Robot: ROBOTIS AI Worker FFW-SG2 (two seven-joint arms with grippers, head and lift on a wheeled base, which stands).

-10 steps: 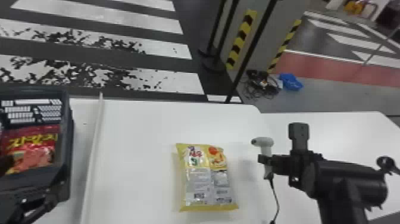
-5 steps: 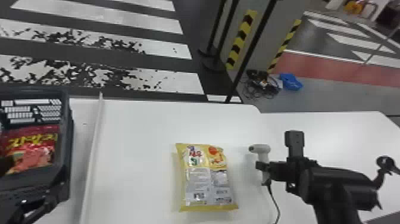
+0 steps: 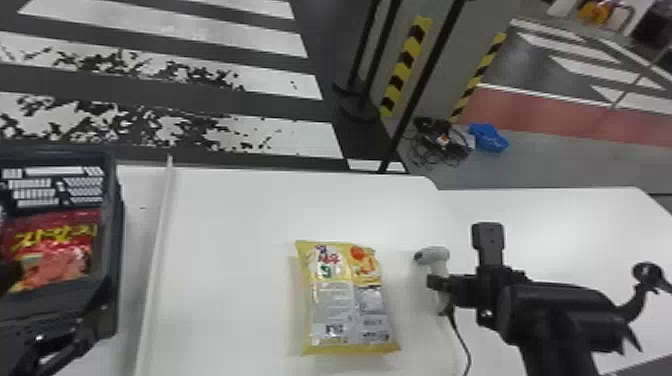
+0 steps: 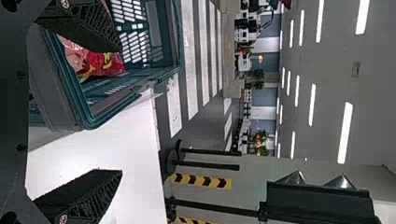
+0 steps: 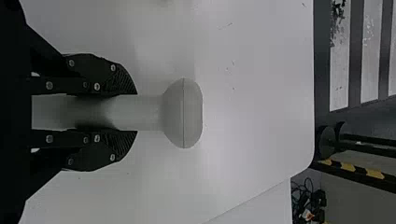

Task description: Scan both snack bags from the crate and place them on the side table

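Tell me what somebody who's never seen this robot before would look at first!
Probably the shiny yellow snack bag, lying on the white table near the middle of the head view. Just right of it, the robot's right claw holds a pale scanner by its handle. The bright red snack bag in the dark crate at the left stands out too.

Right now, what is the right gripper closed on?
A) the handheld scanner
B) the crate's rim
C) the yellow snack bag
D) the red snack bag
A: the right gripper has its two fingers against either side of the scanner's handle, beside the yellow snack bag on the table.
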